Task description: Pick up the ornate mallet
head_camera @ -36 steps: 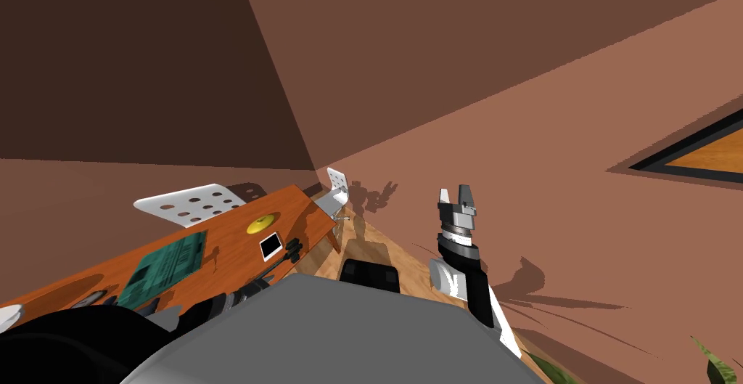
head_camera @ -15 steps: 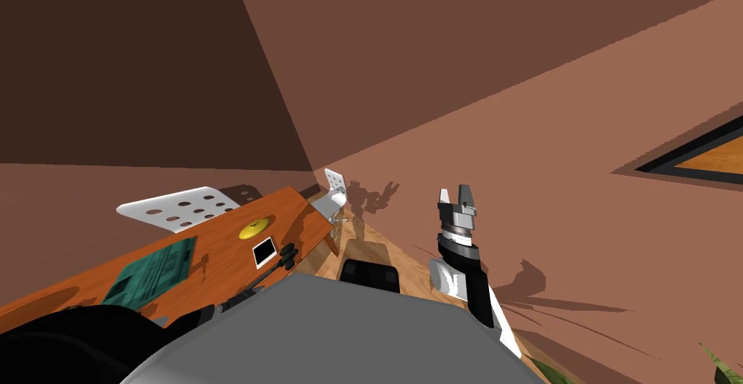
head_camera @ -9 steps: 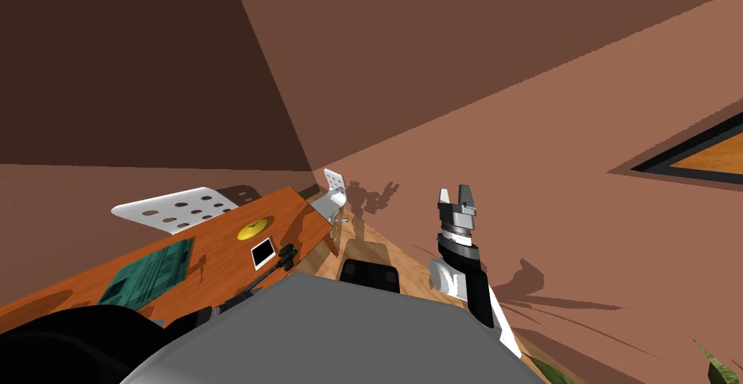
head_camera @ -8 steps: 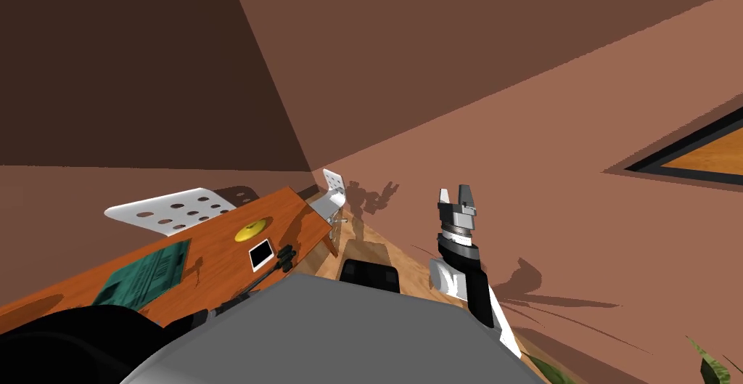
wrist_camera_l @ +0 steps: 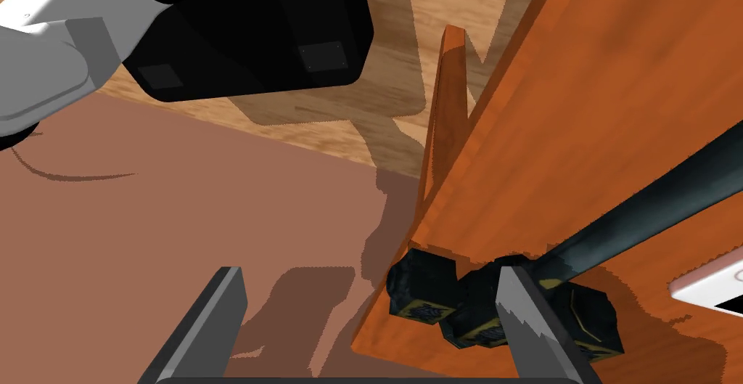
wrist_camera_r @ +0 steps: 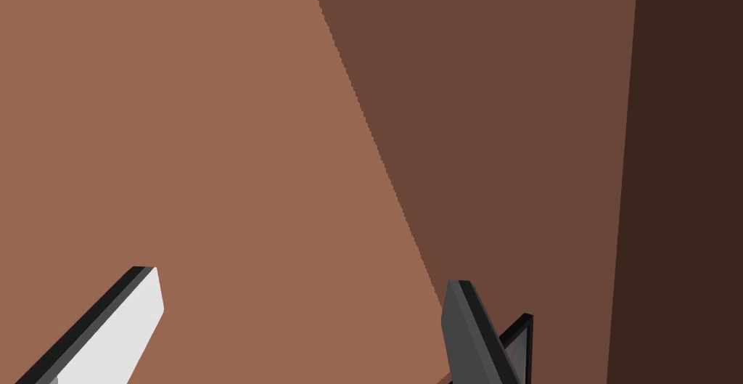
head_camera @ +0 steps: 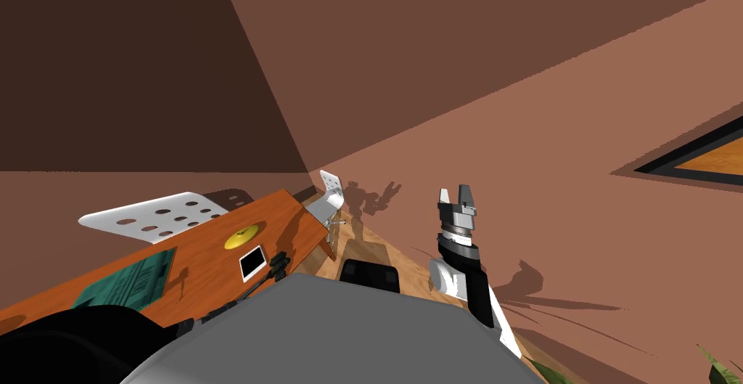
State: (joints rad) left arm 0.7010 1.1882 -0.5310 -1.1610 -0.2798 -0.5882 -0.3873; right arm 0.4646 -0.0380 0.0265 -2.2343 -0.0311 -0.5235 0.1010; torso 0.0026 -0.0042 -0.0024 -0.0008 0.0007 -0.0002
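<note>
Left wrist view: ornate mallet (wrist_camera_l: 595,245) lies flat on the orange wooden table (wrist_camera_l: 617,75). Its dark blocky head with gold trim sits right at the table's corner, one end block poking just past the edge. The dark handle runs away from the head across the tabletop. Head view places the mallet near the table's near end, just beside a small white-framed black screen (head_camera: 252,263), probably a phone.

Left gripper (wrist_camera_l: 368,278) is still well above and short of the head, with its fingers spread wide and nothing between them. One finger crosses in front of the head; the other hangs off the table beyond the corner. The gap is off-centre, so the hand likely needs to shift toward the table before closing.

Handling, as a guess: rigid and head-heavy, not fragile. The best hold looks like the handle just behind the head, so the weight does not swing it down. The round handle may roll or slip between thin blade fingers. The overhanging head could get knocked off the edge.

Further out on the table are a yellow dish (head_camera: 243,237) and a green mat (head_camera: 127,282). A white perforated chair (head_camera: 145,216) stands behind it.

Right gripper (head_camera: 457,192) is raised, well apart from the table, fingers apart, empty.
</note>
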